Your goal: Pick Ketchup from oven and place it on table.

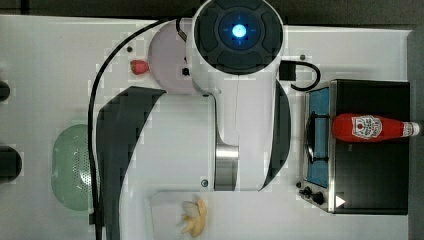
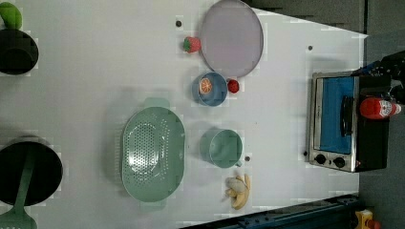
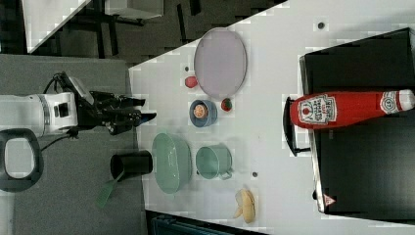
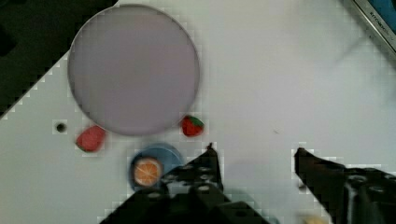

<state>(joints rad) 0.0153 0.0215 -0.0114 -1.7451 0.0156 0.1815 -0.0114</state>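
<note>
Atop the oven point(image 1: 372, 185), near its front edge: Ketchup point(image 1: 372, 127)

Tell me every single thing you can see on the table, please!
Ketchup: one, red with white cap, lying on top of the oven.
Oven: one, black and silver, blue glass door, at the table's edge.
Plate: one, pale lilac, on the table.
Strawberries: two, red, beside the plate.
Bowl: one, blue, holding an orange slice.
Colander: one, green, mid-table.
Mug: one, green, next to the colander.
Banana: one, peeled, yellow, near the mug.
Black pots: two, at the left view's left.
Robot arm: one, white.
Gripper: one, black, fingers open, above the table.
</note>
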